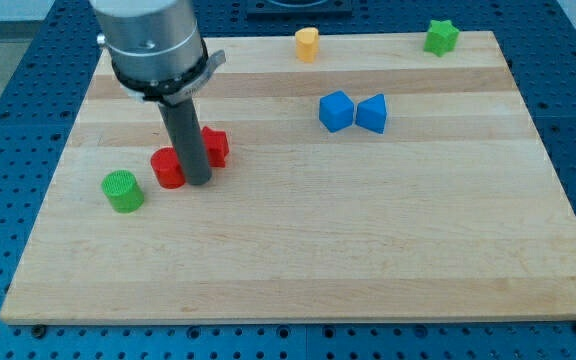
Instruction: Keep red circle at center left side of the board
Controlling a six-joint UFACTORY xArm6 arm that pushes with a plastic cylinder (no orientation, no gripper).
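Observation:
The red circle (168, 168) lies on the wooden board (298, 250) at the view's left, about mid-height. My tip (198, 181) rests right against the red circle's right side. A second red block (214, 146), its shape partly hidden by the rod, sits just behind and right of the tip. A green circle (122, 191) lies to the lower left of the red circle.
Two blue blocks (336, 111) (372, 113) sit side by side right of the board's middle, toward the top. A yellow block (307, 44) is at the top edge. A green star (441, 37) is at the top right corner.

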